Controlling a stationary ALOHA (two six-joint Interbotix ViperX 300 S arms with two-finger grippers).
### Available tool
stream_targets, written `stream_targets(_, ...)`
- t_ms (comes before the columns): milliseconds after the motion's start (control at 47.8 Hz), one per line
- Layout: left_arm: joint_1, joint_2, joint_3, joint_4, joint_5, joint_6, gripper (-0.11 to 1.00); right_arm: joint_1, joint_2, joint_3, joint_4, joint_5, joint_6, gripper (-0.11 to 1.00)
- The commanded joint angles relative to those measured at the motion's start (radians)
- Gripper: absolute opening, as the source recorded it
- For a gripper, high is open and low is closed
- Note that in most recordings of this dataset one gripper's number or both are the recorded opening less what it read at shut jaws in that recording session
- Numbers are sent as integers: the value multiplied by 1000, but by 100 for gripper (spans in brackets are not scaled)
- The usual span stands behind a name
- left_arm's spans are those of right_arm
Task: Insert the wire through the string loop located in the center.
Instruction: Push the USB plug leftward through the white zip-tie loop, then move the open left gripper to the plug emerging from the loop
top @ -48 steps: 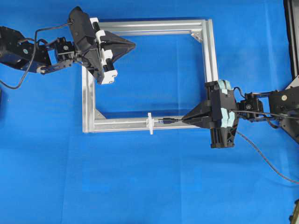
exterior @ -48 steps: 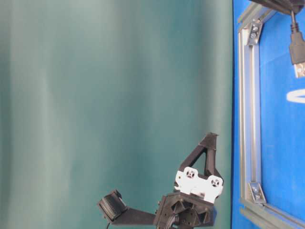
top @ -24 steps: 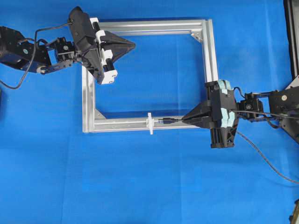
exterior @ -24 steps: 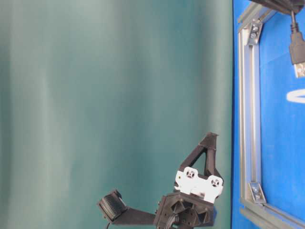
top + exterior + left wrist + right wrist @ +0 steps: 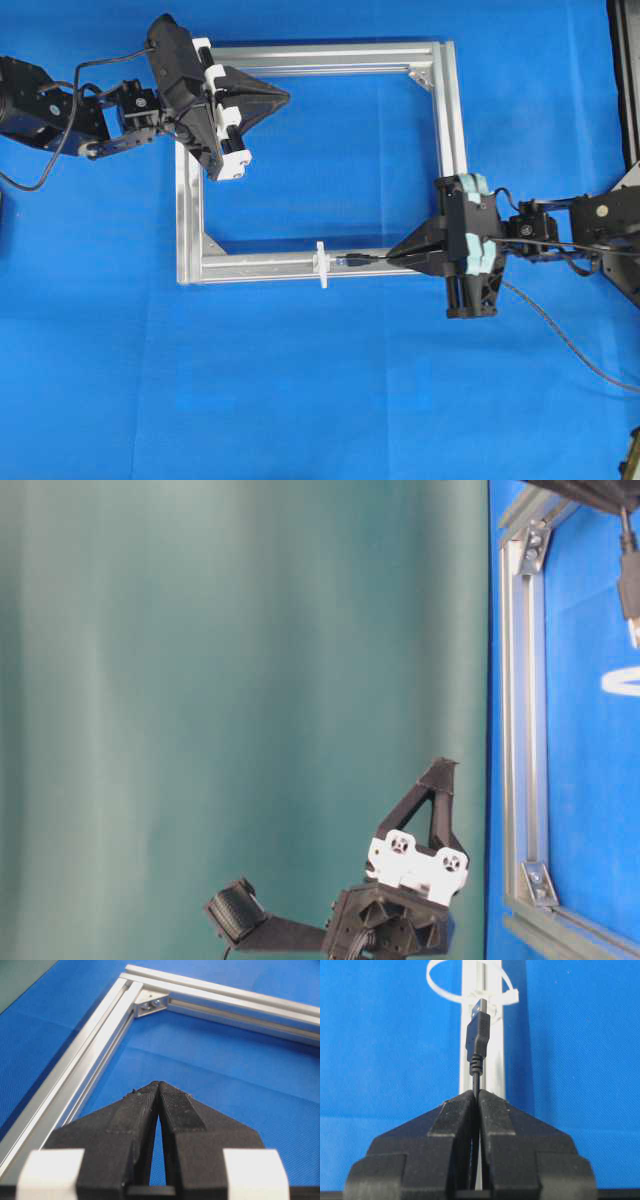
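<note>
With the right hand (image 5: 392, 258) clamped on the wire (image 5: 478, 1037) behind its plug, just at three o'clock of the string loop (image 5: 321, 264), and the left hand (image 5: 159, 1085) closed empty, a misaligned plug could catch the loop's rim and bend it aside.

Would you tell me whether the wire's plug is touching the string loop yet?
Apart. The overhead view shows bare rail between the wire plug and the string loop.
</note>
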Motion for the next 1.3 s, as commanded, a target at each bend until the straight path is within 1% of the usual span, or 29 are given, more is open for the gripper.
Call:
stream_targets(0,0,-29,-11,2,-5,-2,0,2,5,-32,-2,-9,-2,-2)
stream_targets(461,0,-28,-11,2,-5,0,0,3,146,-184,-5,-9,-5,-2)
stream_targets(628,0,-29,-11,2,-5,0,0,2,170,-221,-5,-9,-6,-2)
stream_targets(1277,0,-29,-12,2,-5,-5,0,3,175,-219,-5,-18,-6,-2)
